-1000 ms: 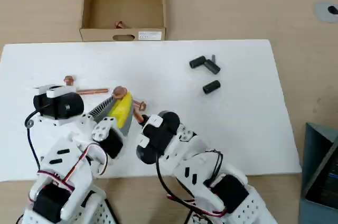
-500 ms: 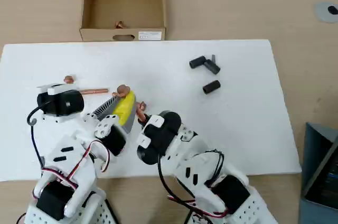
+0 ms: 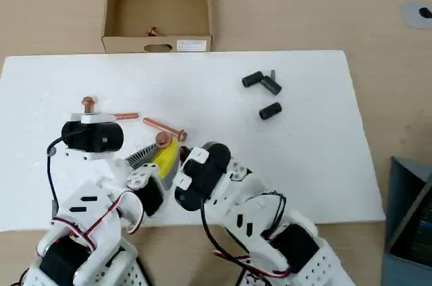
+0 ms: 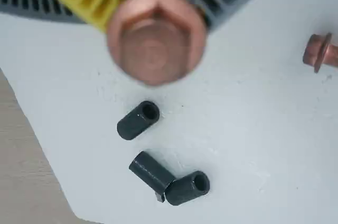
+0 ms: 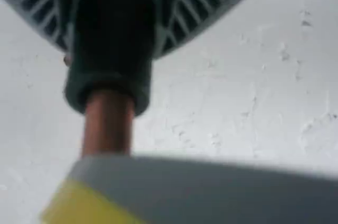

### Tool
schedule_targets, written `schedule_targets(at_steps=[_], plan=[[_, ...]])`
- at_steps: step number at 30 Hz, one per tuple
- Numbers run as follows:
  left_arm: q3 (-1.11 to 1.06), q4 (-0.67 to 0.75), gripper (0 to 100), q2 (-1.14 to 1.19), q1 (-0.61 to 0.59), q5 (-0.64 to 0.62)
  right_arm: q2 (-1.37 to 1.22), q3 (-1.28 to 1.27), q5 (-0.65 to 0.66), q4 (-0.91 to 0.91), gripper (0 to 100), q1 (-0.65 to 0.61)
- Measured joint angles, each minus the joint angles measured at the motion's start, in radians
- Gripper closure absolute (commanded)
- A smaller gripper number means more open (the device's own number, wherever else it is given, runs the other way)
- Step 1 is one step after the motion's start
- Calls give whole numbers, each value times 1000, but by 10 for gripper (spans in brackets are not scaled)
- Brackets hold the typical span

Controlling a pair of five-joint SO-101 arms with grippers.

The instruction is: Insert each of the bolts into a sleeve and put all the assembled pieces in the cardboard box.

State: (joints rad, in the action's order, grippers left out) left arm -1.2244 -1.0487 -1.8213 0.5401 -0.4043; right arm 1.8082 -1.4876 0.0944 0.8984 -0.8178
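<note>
My left gripper (image 3: 159, 154), one finger yellow and one grey, is shut on a copper bolt (image 4: 156, 36), whose round head faces the left wrist camera. My right gripper (image 5: 113, 18) is shut on a black sleeve (image 5: 111, 60). The bolt's shaft (image 5: 107, 123) enters the sleeve's open end. The two grippers meet near the mat's front, left of centre, under the right arm's wrist (image 3: 202, 171). The cardboard box (image 3: 111, 3) stands beyond the mat's far edge, with a small copper piece (image 3: 154, 32) inside.
Three loose black sleeves (image 3: 252, 79) (image 3: 271, 85) (image 3: 270, 110) lie right of centre on the white mat (image 3: 317, 164). Loose bolts lie on the left: one upright (image 3: 88, 102), one flat (image 3: 126, 116), one longer (image 3: 162, 127). A grey bin (image 3: 408, 218) stands at the right edge.
My left gripper has carried its bolt toward the mat's front edge and up to the right gripper. A loose bolt that it covered now lies in the open.
</note>
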Motion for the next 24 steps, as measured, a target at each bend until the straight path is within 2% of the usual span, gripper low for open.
schedule_targets(at_steps=[12,14,19,24], plan=[[-95,8,996,-3,23,-8,-2,-3,0,2,989,-2],[-95,8,960,-3,23,-8,-2,-3,0,2,989,-2],[-100,6,783,-3,17,-2,-2,-3,3,2,989,5],[-106,-8,772,2,23,-6,-2,-3,2,-3,989,0]])
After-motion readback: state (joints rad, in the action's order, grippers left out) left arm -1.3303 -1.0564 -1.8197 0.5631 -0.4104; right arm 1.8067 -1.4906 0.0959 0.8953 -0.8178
